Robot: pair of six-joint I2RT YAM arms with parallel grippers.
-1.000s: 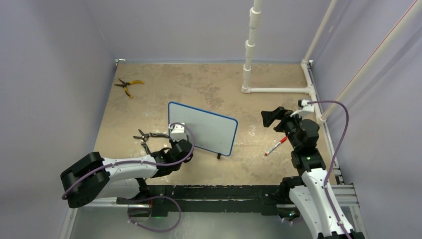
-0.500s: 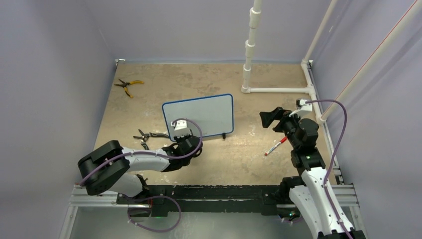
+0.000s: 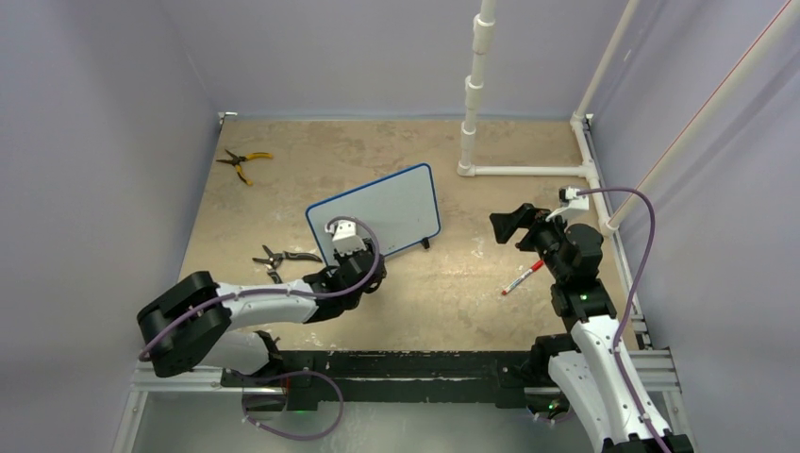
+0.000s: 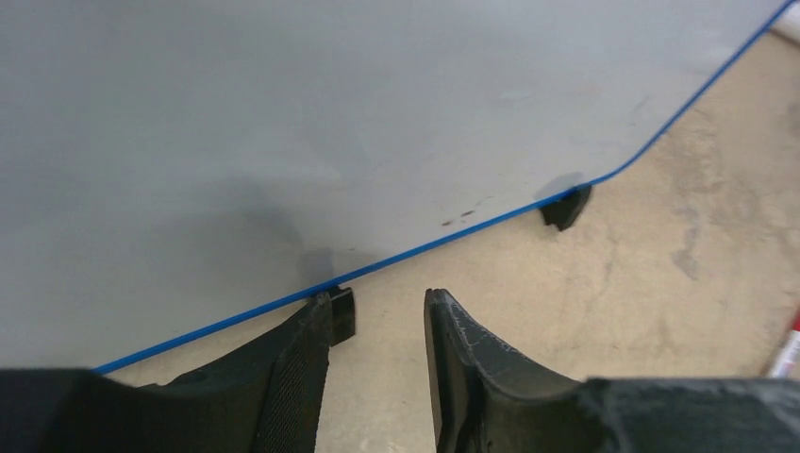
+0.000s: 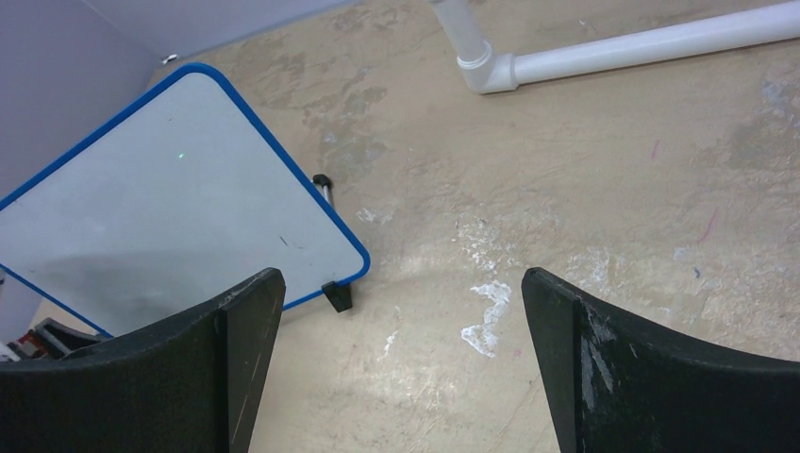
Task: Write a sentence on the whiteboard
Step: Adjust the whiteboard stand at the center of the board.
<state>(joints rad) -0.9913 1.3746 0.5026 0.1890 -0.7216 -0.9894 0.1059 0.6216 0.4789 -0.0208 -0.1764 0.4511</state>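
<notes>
Top view: a tan table (image 3: 396, 302) with two robot arms at its near edge. Mid-table, a blue-framed whiteboard (image 3: 377, 212) stands tilted, its white face toward the arms. White pipes (image 3: 524, 171) rise at the far right. Left gripper (image 4: 379, 300) sits low at the whiteboard's near bottom edge, fingers slightly apart, holding nothing, one just beside a black foot (image 4: 341, 313). Right gripper (image 3: 509, 224) hovers right of the whiteboard, jaws spread wide, holding nothing. Yellow pliers (image 3: 242, 162) lie far left, black pliers (image 3: 281, 258) near the left arm, a red marker (image 3: 522, 278) beside the right arm.

Blue-framed whiteboard (image 3: 382, 212) stands upright, turned diagonally.
</notes>
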